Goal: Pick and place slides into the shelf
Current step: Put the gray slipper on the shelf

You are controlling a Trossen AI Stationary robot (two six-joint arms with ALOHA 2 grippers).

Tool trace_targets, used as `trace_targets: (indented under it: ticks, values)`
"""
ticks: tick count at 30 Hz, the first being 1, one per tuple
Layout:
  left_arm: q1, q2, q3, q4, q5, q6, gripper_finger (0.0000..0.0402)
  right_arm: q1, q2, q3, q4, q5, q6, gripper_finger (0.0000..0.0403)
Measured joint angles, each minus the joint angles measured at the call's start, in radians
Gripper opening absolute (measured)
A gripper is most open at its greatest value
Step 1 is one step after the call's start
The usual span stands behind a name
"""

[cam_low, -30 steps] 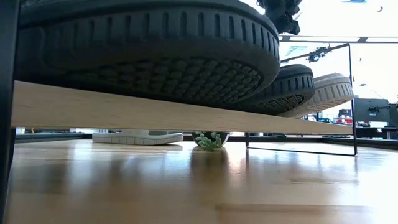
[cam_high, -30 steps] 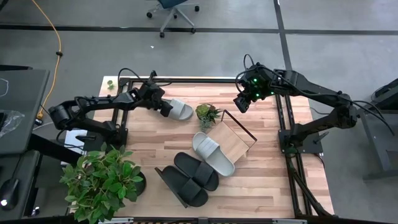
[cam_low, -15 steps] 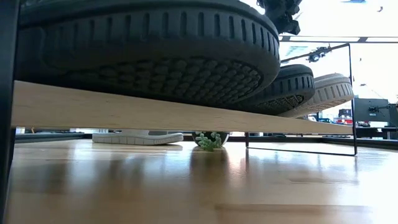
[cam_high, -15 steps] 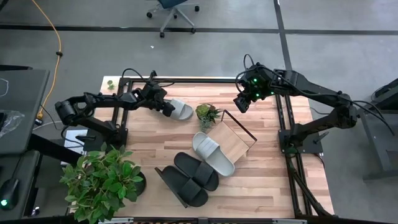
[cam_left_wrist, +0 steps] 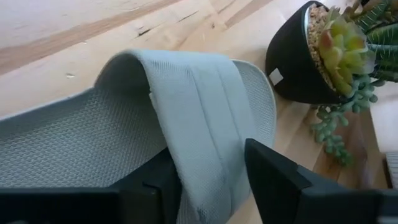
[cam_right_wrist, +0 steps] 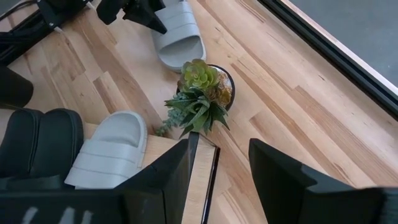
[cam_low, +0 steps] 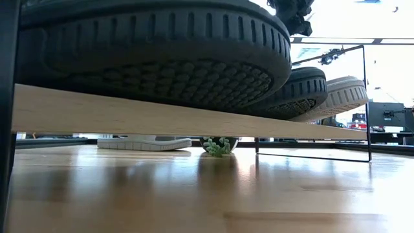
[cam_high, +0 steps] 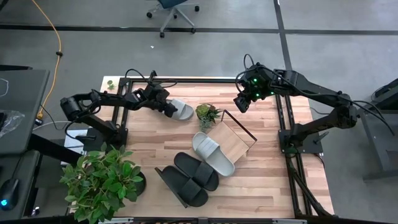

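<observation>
From above, the left gripper (cam_high: 168, 107) sat at the loose grey slide (cam_high: 182, 111) beside the succulent (cam_high: 206, 114); three slides rested on the shelf (cam_high: 233, 144). Its wrist view showed fingers (cam_left_wrist: 273, 177) straddling the strap. The right gripper (cam_right_wrist: 217, 171) hovered open.

From bench height the shelf plank (cam_low: 162, 116) hides the left claw. The nearest black slide (cam_low: 149, 52) is cut off by the picture's top edge.
</observation>
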Motion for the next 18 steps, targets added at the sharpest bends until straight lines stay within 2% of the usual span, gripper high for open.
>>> trace_targets:
  ticks: [11, 13, 18]
  values:
    - [0.0, 0.0, 0.0, 0.071, 0.003, 0.001, 0.0017, 0.0, 0.0, 0.0, 0.0, 0.008, -0.001, 0.0156]
    - [0.0, 0.0, 0.0, 0.072, 0.004, 0.004, 0.0008, 0.0, 0.0, 0.0, 0.0, 0.008, -0.001, 0.0156]
    - [0.0, -0.002, 0.0, 0.071, 0.002, 0.003, 0.0021, 0.0, 0.0, 0.0, 0.0, 0.008, -0.001, 0.0156]
